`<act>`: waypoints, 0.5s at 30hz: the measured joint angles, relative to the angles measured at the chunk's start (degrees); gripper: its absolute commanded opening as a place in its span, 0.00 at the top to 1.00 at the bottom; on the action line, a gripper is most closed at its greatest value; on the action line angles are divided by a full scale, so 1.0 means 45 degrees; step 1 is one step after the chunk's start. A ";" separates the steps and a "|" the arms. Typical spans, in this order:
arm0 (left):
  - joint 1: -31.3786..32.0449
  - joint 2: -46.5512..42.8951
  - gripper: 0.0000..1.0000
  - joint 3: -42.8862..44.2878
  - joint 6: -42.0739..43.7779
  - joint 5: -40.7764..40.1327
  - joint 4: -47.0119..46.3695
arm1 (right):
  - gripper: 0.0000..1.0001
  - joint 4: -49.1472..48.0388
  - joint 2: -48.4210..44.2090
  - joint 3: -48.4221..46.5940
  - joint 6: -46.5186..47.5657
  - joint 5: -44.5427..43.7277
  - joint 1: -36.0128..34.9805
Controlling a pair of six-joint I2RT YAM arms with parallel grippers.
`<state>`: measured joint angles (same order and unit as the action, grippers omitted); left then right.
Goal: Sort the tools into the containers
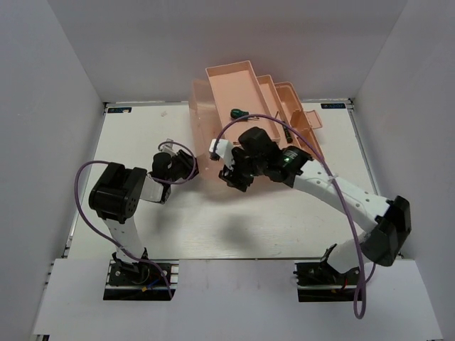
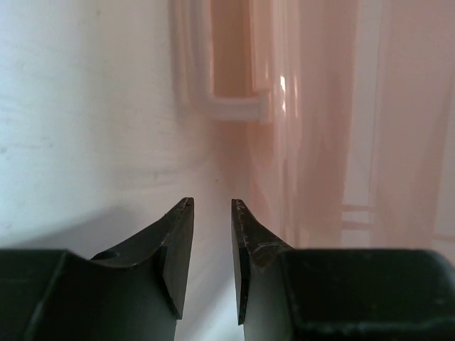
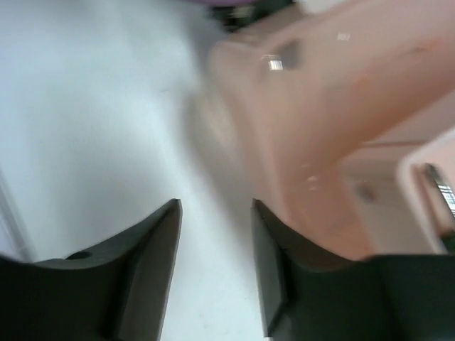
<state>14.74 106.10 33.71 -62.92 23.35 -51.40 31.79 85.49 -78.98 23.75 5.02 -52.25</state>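
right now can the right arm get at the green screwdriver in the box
Probably yes: the green screwdriver lies uncovered in the open toolbox, just beyond the right gripper, whose jaws are open and empty.

Glossy, translucent pink plastic toolbox [image 1: 227, 85]; matt white table [image 1: 284, 220], perhaps faintly grained.

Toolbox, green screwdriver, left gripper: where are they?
toolbox [image 1: 202, 131], top view, its left side.
green screwdriver [image 1: 239, 112], top view, its handle.
left gripper [image 2: 212, 204], left wrist view, between its fingertips.
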 measured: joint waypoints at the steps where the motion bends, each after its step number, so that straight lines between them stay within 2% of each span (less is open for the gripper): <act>1: 0.0000 0.0000 0.62 0.0126 0.0000 0.0005 0.0053 | 0.36 0.0432 -0.0262 0.0010 -0.0005 0.0588 0.0019; 3: -0.0005 0.0000 0.62 0.0350 -0.0015 -0.0005 0.0126 | 0.38 0.1661 -0.0797 -0.0379 0.0219 0.2030 0.0039; 5: -0.0005 0.0000 0.62 0.0544 -0.0024 0.0000 0.0209 | 0.46 0.2535 -0.1219 -0.1234 0.0355 0.2890 0.0034; 6: -0.0005 0.0000 0.62 0.0627 -0.0024 -0.0005 0.0267 | 0.76 0.2739 -0.1413 -0.1802 0.0291 0.2846 0.0024; 7: -0.0005 0.0000 0.62 0.0695 -0.0024 -0.0005 0.0306 | 1.00 0.2671 -0.1627 -0.2312 0.0282 0.2594 0.0039; 9: -0.0005 0.0000 0.62 0.0763 -0.0029 -0.0005 0.0374 | 1.00 0.2093 -0.2147 -0.3075 0.0039 0.0491 0.0170; 11: -0.0005 -0.0005 0.62 0.0782 -0.0029 -0.0024 0.0457 | 1.00 0.0612 -0.2628 -0.3075 0.0379 -0.2443 0.0491; 13: -0.0005 -0.0005 0.62 0.0787 -0.0034 -0.0044 0.0627 | 1.00 -0.1889 -0.2851 -0.2166 0.1598 -0.5037 0.1350; 15: -0.0005 -0.0005 0.62 0.0792 -0.0039 -0.0058 0.0826 | 1.00 -0.3390 -0.2569 -0.1642 0.2361 -0.6834 0.2890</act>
<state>14.72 106.08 37.28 -63.09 23.09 -47.68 16.53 73.93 -86.37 34.37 -25.74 -39.24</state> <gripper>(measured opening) 0.381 0.004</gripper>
